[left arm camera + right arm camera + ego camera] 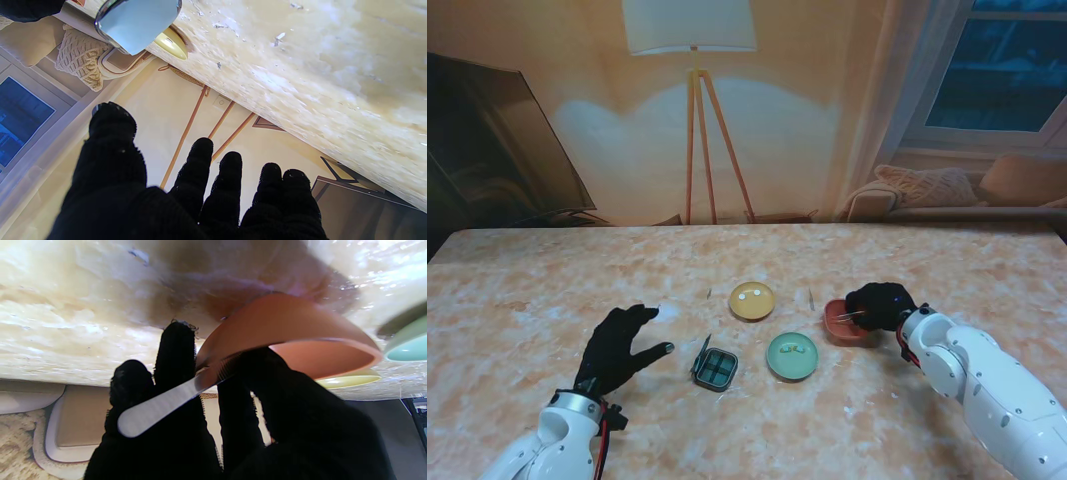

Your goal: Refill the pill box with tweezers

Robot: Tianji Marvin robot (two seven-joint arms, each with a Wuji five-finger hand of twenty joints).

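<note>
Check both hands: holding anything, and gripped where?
Right hand holds the tweezers, pinched partway along the shaft, blunt rear end free, over the red dish. Left hand is open, holding nothing.

The stand camera is looking down across the table [527,290]; wrist cameras are peering close along each hand's fingers.

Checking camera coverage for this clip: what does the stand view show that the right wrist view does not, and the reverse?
Of the two, only the stand view shows the open pill box, the left hand spread and holding nothing, and pale pieces in the yellow dish. Only the right wrist view shows the tweezers plainly, pinched in the right hand, reaching into the red dish. Both show the red, green and yellow dishes.
</note>
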